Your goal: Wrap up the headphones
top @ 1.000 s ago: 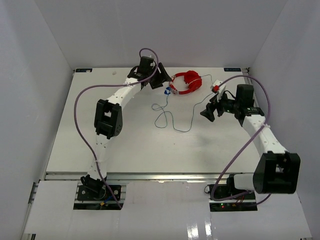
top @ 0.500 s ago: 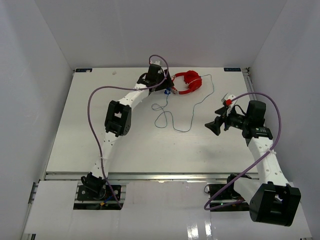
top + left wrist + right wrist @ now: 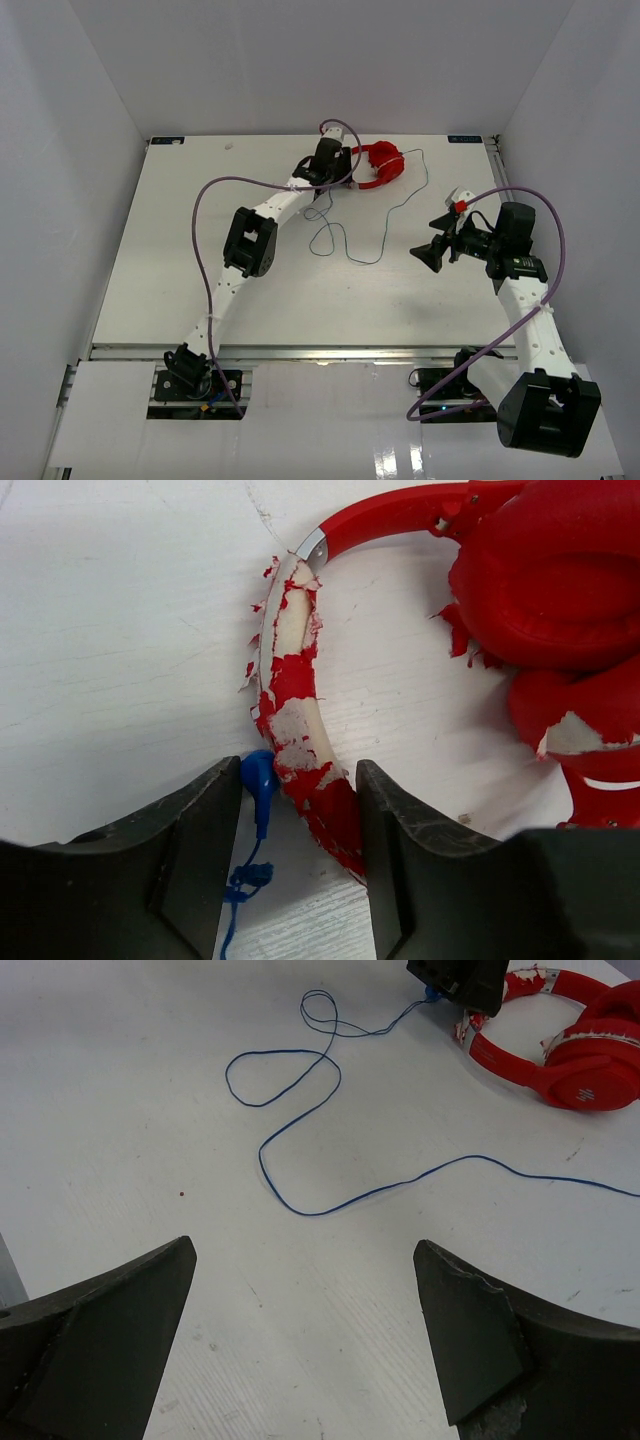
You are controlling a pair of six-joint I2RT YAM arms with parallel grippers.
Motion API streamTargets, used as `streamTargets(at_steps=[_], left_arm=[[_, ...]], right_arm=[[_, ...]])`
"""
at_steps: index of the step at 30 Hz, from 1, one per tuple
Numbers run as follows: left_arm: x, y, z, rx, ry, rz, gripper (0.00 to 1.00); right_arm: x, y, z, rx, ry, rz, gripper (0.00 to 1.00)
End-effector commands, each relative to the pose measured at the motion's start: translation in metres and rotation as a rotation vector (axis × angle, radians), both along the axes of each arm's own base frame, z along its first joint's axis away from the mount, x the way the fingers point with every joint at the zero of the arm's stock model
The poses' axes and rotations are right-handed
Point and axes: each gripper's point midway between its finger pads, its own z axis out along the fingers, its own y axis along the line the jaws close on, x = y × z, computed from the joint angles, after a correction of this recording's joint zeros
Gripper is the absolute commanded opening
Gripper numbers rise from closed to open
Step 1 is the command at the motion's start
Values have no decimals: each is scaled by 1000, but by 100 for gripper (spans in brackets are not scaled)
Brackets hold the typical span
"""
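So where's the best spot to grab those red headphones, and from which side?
Probably take the headphones by the headband, not the ear cups: it is a thin arc lying flat, while the cups are bulky. Come from above with the jaws across its width, as the left end effector is placed now. Mind the blue plug, which sits in the same gap.

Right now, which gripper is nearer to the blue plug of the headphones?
Left. The left gripper straddles the blue plug and the headband beside it; the right gripper hangs far off, open, above the table.
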Motion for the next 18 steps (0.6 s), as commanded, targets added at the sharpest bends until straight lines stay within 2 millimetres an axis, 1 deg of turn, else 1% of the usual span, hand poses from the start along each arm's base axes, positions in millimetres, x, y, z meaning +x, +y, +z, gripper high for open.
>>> streamTargets(at_steps=[1,5,8,9,12,13,14,15,16,18], left_arm=[[3,1,11,76,-61,-6,57],[1,9,13,122,-65,-6,50],[-8,13,14,143,-46,-23,43],[-15,15,11,156,-28,-37,41],[-39,25,0,212,25,-63,38],[-53,30,-6,236,51,-73,38],[-63,34,-10,252,68,-80,37],[-66,36,-9,253,66,-79,37],[-75,42,-8,259,69,-78,38],[-86,49,-1,245,60,-70,39]], right_arm=[[-3,2,6,17,-23,18,96],[-3,1,5,19,-22,19,96],[-3,0,5,21,-22,18,96],[-3,0,5,21,-22,17,96],[-3,-1,5,22,-21,14,96],[-3,-1,5,23,-22,16,96],[-4,0,6,25,-23,19,96],[-4,0,6,27,-22,21,96],[-5,0,5,29,-20,23,96],[-5,0,6,30,-24,25,96]])
